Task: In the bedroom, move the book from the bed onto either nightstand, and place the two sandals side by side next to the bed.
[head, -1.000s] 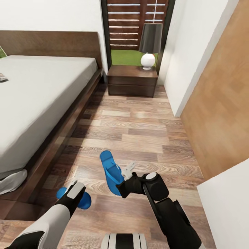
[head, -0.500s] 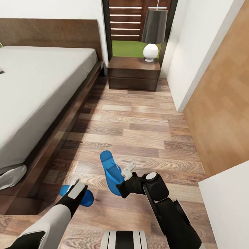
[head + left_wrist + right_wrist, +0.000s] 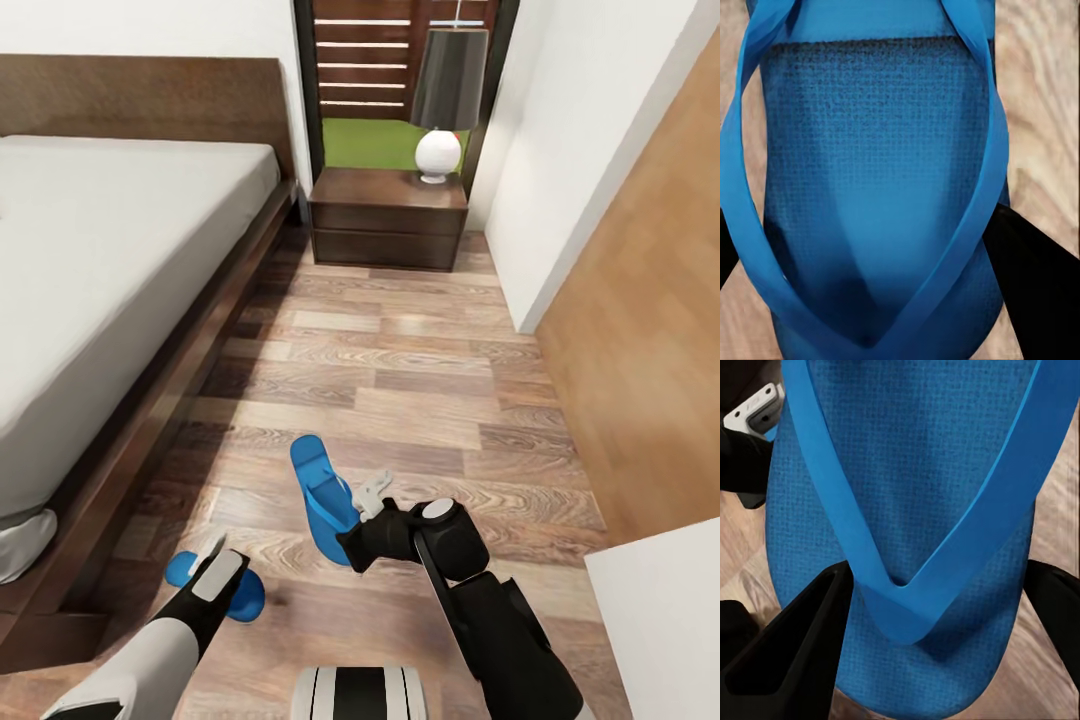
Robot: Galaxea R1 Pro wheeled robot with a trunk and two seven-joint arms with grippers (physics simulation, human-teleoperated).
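Right claw (image 3: pixel 352 545): clamped on one blue sandal (image 3: pixel 322 496); in the right wrist view its dark fingers (image 3: pixel 791 649) sit on either side of the sole at the toe end, where the V-strap (image 3: pixel 900 585) meets.
Right sandal: held over the wood-plank floor (image 3: pixel 420 380), toe end in the claw, heel end pointing away toward the nightstand; whether it touches the floor cannot be told.
Left claw (image 3: pixel 215 575): above the second blue sandal (image 3: pixel 243 598), near the foot corner of the bed frame. In the left wrist view the sandal (image 3: pixel 877 187) spans the picture with dark finger parts (image 3: pixel 1035 285) at its two sides; it appears closed on the sandal, though contact is not clearly shown.
Left sandal: low over the floor, just beside the bed's side rail, well apart from the other sandal.
Bed (image 3: pixel 110 260): pale mattress on a dark wooden frame, along the left edge of the floor, headboard against the far wall.
Nightstand (image 3: pixel 388 218): at the far edge of the floor, beside the head corner of the bed, carrying a lamp (image 3: pixel 446 105) with a black shade and white base.
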